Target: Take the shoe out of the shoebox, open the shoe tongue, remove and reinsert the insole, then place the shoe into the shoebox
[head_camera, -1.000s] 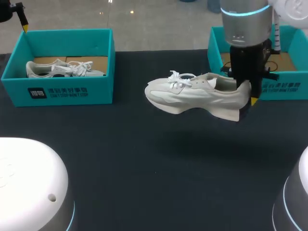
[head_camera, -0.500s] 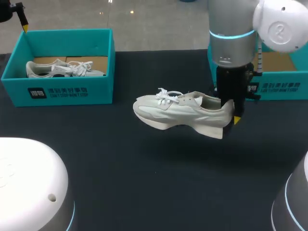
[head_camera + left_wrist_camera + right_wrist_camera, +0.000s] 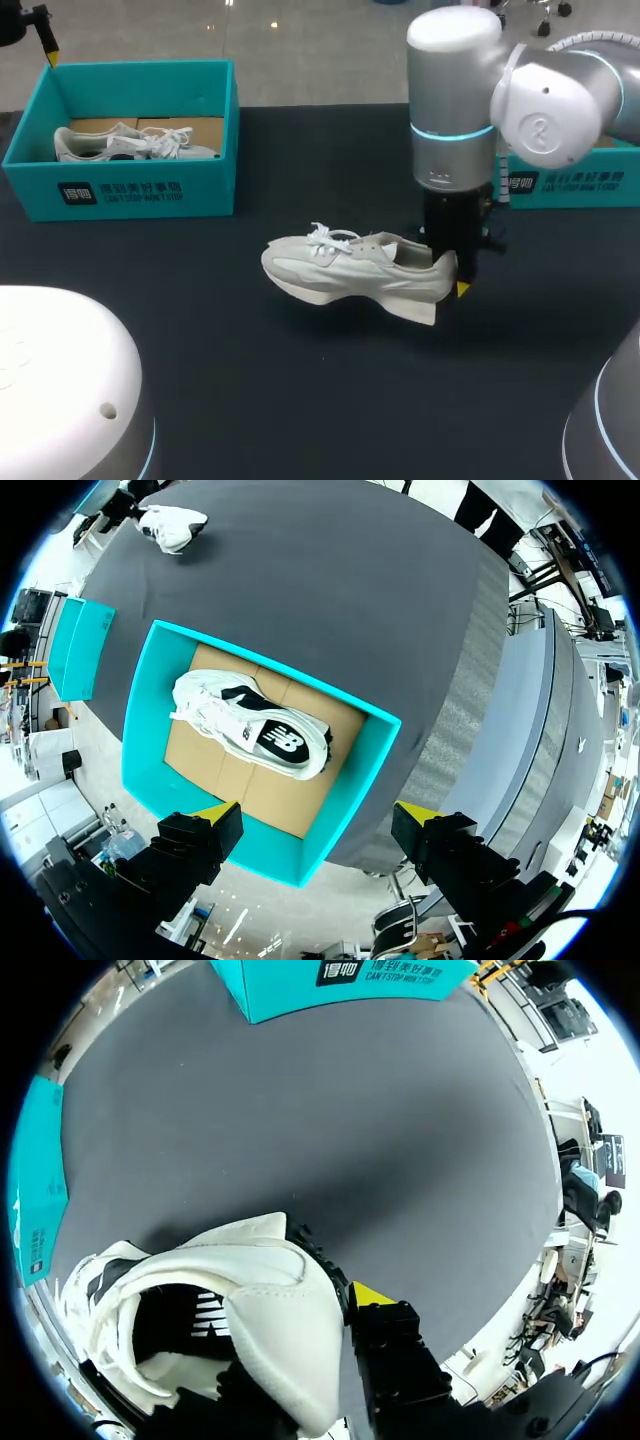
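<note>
Low over the dark table point(image 3: 300, 400), between the left shoebox point(image 3: 130, 190) and the right shoebox point(image 3: 570, 182), the white shoe point(image 3: 350, 275) is out and held with its toe towards my left. My right gripper point(image 3: 450, 276) is clamped on its heel, probably so laces and tongue stay reachable. My left gripper point(image 3: 315, 820) hovers over the left shoebox, fingers spread wide and holding nothing, above a second shoe point(image 3: 250, 728).
</note>
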`<state>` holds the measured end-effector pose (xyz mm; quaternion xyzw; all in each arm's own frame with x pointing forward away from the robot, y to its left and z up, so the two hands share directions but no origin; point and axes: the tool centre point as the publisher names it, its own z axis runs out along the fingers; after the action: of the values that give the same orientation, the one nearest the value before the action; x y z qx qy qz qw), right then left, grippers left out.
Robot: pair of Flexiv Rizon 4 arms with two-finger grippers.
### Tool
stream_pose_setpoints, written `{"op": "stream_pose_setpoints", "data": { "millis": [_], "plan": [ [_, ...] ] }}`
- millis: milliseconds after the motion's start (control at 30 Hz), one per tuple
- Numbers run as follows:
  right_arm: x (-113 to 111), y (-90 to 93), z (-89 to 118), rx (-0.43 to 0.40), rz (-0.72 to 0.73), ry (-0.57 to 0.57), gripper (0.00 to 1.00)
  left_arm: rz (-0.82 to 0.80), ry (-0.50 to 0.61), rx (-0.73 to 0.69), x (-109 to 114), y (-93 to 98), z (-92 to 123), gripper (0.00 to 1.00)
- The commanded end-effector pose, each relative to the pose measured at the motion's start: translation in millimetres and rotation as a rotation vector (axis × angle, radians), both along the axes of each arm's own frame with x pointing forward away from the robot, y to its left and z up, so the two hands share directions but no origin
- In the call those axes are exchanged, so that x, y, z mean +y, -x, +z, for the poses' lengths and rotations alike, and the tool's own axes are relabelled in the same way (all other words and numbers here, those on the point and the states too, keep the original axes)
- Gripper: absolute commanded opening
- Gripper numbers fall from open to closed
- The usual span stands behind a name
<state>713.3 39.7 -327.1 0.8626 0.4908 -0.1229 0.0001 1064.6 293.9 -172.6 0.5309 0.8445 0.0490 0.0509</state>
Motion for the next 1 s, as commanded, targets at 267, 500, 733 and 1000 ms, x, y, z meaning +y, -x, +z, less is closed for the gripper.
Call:
{"op": "stream_pose_setpoints", "data": {
  "millis": [267, 500, 733, 1000],
  "plan": [
    [21.5, -22.0, -48.0, -0.027, -0.116, 0.044, 0.00, 0.001, -0.002, -0.001, -0.3, 0.6, 0.1, 1.00],
    [23.9, -24.5, -62.0, -0.027, -0.120, 0.047, 0.00, 0.001, -0.002, -0.001, -0.3, 0.6, 0.1, 1.00],
    [19.6, -23.0, -60.6, -0.044, -0.157, 0.031, 0.72, 0.001, -0.002, -0.001, -0.3, 0.6, 0.1, 1.00],
    [23.6, -13.0, -22.1, -0.088, -0.125, -0.023, 1.00, 0.001, -0.002, -0.001, -0.3, 0.6, 0.1, 1.00]
  ]
}}
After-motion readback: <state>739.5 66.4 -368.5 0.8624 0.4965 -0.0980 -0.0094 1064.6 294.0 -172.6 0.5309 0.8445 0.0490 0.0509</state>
